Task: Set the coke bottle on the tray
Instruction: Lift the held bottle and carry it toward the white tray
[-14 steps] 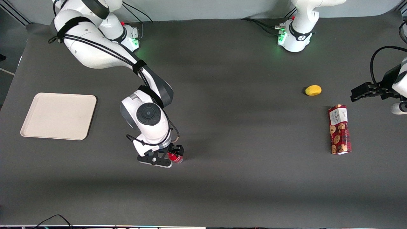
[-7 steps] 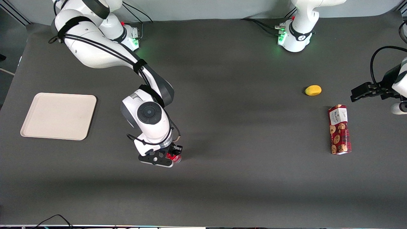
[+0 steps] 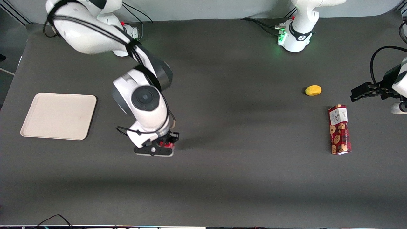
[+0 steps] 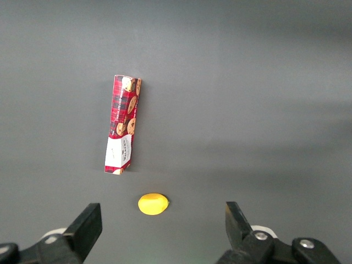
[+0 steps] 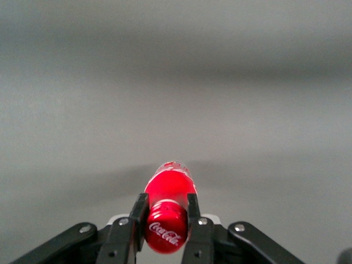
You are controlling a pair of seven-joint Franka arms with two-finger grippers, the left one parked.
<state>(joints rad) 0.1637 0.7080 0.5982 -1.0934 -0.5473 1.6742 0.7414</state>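
Observation:
My right gripper (image 3: 166, 143) is shut on the coke bottle (image 3: 167, 145), a small red bottle of which only a red sliver shows under the hand in the front view. In the right wrist view the gripper (image 5: 165, 212) clamps the bottle (image 5: 168, 201) near its red cap with white script, and the bottle hangs above the dark table. The beige tray (image 3: 59, 115) lies flat toward the working arm's end of the table, well apart from the gripper and with nothing on it.
A red cookie box (image 3: 339, 129) and a yellow lemon-like fruit (image 3: 313, 90) lie toward the parked arm's end; both also show in the left wrist view, the box (image 4: 122, 124) and the fruit (image 4: 153, 203). The dark table mat (image 3: 241, 133) spans between.
My right gripper has lifted with the coke bottle in it and shifted slightly toward the tray and farther from the front camera. The tray, box and fruit have not moved.

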